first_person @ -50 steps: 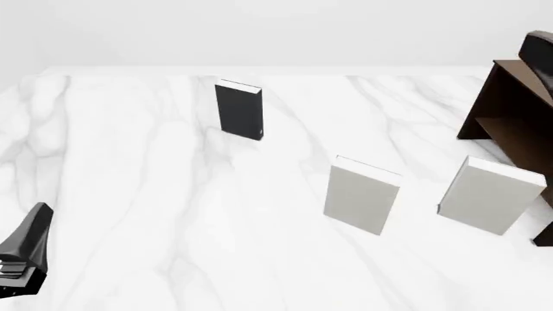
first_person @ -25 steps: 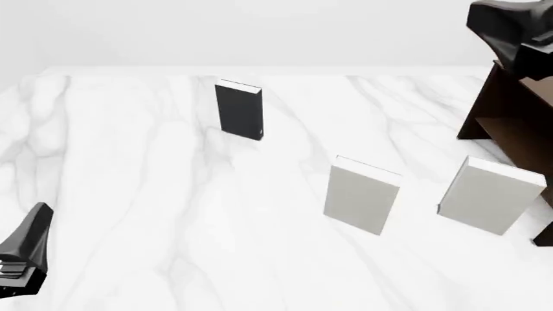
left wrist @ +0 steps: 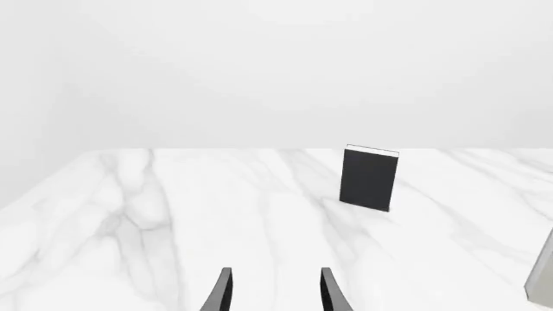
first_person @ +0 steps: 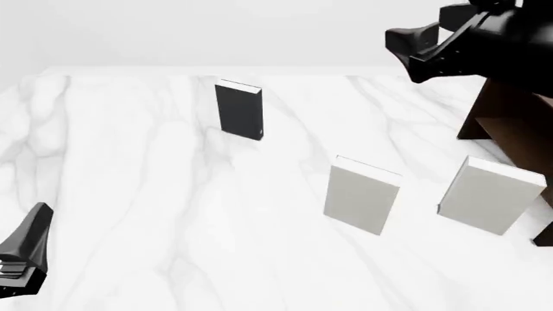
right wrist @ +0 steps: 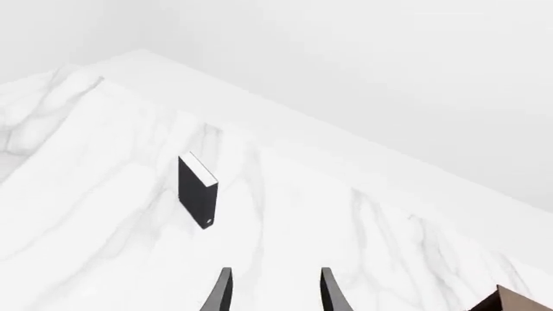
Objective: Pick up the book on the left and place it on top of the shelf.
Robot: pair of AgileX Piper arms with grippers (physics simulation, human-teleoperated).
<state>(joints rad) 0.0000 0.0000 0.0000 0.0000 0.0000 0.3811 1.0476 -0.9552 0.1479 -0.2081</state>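
The book (first_person: 239, 110) stands upright on the marble table (first_person: 155, 194), far left of the two pale books (first_person: 363, 195), well apart from the shelf (first_person: 517, 110). Judged light, rigid, smooth-covered; best pinched across its thin faces near the top. Right gripper (right wrist: 272, 291) and left gripper (left wrist: 272, 291): fingers apart, empty

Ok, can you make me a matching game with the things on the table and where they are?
Things:
1. dark book
2. shelf
3. left gripper
4. right gripper

Places:
A. high up, above the table, near the shelf
B. low at the near left corner
C. standing upright, far left of the pale books
D. at the right edge

Pairs: 1-C, 2-D, 3-B, 4-A
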